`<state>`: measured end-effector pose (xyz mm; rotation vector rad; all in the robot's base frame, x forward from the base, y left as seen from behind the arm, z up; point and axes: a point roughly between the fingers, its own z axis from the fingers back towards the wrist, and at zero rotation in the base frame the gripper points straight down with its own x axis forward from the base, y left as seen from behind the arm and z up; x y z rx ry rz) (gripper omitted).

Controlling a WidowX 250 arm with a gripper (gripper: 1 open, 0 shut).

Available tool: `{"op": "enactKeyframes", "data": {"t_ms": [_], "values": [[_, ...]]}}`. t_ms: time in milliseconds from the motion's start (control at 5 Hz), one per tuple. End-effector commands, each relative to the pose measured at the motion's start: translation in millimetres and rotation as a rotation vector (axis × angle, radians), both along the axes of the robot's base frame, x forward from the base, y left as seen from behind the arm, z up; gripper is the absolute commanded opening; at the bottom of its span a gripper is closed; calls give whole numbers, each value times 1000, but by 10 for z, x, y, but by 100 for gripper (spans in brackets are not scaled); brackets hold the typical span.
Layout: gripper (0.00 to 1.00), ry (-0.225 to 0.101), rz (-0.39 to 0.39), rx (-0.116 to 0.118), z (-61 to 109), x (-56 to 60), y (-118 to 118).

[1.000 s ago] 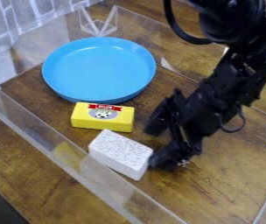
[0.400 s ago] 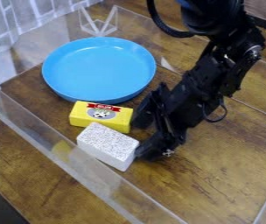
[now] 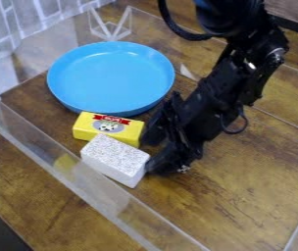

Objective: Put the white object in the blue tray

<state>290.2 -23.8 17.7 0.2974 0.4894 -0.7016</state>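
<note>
Your gripper (image 3: 156,160) shoved white sponge block (image 3: 114,160) toward 10 o'clock, now touching yellow box (image 3: 107,127) (jaw state unclear). Grasp unconfirmed; blue tray (image 3: 113,76) at 12.

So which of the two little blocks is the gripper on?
The white speckled block, nearest the camera. The gripper sits at its right end; the yellow box lies behind it, toward the blue tray.

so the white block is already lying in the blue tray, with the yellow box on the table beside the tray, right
Not quite. The white object is not in the blue tray; it lies on the wooden table, in front of the yellow box, with the gripper at its right end. The tray holds nothing. The yellow box does sit on the table beside the tray. The camera view shows this.
</note>
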Motion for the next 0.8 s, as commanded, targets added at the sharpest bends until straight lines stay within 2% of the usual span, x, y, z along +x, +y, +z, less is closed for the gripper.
{"op": "enactKeyframes", "data": {"t_ms": [0,400,600], "values": [[0,-65,48,-12,195,121,147],[0,-66,99,3,351,86,149],[0,-68,50,8,326,85,194]]}}
